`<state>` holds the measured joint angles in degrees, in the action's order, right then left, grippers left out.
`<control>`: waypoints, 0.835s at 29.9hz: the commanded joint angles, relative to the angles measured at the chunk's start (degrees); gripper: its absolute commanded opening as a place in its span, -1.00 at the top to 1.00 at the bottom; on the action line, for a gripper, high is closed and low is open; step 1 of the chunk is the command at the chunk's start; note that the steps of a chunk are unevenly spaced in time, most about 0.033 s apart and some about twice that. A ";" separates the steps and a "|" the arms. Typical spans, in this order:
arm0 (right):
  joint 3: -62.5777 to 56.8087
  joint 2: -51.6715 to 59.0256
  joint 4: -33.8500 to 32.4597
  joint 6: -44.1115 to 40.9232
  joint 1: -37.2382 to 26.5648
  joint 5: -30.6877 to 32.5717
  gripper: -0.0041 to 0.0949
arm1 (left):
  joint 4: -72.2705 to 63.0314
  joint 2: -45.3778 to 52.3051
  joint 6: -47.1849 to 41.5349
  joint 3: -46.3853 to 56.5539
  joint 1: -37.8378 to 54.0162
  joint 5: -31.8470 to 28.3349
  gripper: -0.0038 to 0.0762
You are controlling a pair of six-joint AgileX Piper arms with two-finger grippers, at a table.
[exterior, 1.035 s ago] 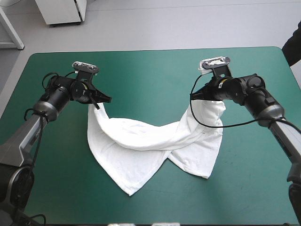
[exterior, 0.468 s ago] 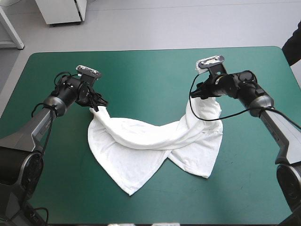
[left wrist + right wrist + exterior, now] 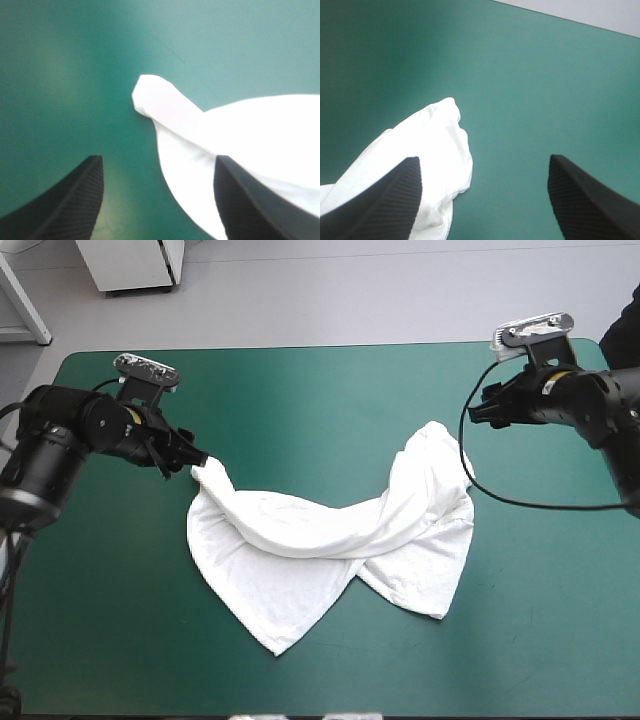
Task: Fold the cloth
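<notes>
1. Reaching in high and slanted from the left of the T-shirt (image 3: 290, 550), our left arm aims the left gripper (image 3: 198, 456) at the shirt's rolled left corner. Its black fingers (image 3: 75, 195) stand apart and hold nothing.
2. Our right arm comes in from beyond the shirt's right side. The right gripper (image 3: 474, 412) is near the bunched right corner but clear of it, spread wide and empty.
3. We see the T-shirt lying on the teal-green cover (image 3: 320, 390), twisted across its middle. Its left corner sits just ahead of the left gripper, between the fingers. Its right corner lies ahead of the right gripper, toward one finger.
</notes>
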<state>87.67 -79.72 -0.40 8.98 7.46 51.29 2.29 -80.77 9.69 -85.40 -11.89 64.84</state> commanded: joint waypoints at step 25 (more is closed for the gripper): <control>-3.43 16.65 -1.55 -0.88 -0.34 5.83 -0.44 | -7.54 13.11 8.10 33.26 -39.49 -3.41 -0.25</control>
<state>82.97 -64.37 -1.21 8.09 7.46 60.39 -3.07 -68.76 16.83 -55.12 -50.85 68.31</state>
